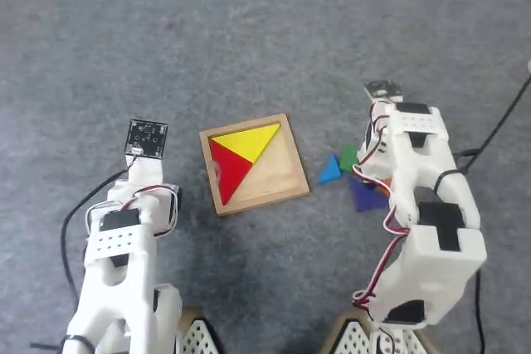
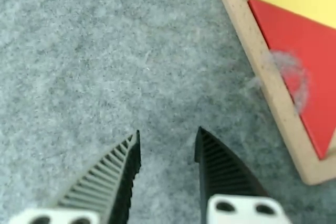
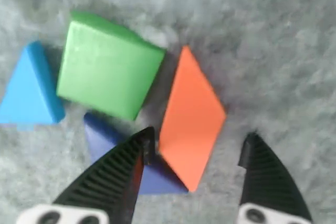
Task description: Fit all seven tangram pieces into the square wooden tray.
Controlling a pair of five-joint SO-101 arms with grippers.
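Observation:
The square wooden tray [image 1: 292,184] lies mid-table holding a yellow triangle [image 1: 247,141] and a red triangle [image 1: 227,168]. In the left wrist view the tray's corner [image 2: 268,72] and the red triangle [image 2: 307,61] lie beside my left gripper [image 2: 167,148], which is open over bare carpet. To the tray's right lie a light blue triangle [image 1: 329,169], a green square [image 1: 348,156] and a dark blue triangle [image 1: 365,195]. My right gripper [image 3: 197,148] is open just above an orange parallelogram [image 3: 190,116], beside the green square [image 3: 107,72], light blue triangle [image 3: 29,90] and dark blue triangle [image 3: 105,137].
Grey carpet [image 1: 249,47] covers the table, with open room behind the tray. Each arm's white body stands near the front edge, the left one [image 1: 124,263] and the right one [image 1: 423,230]. A black cable [image 1: 498,126] runs at the far right.

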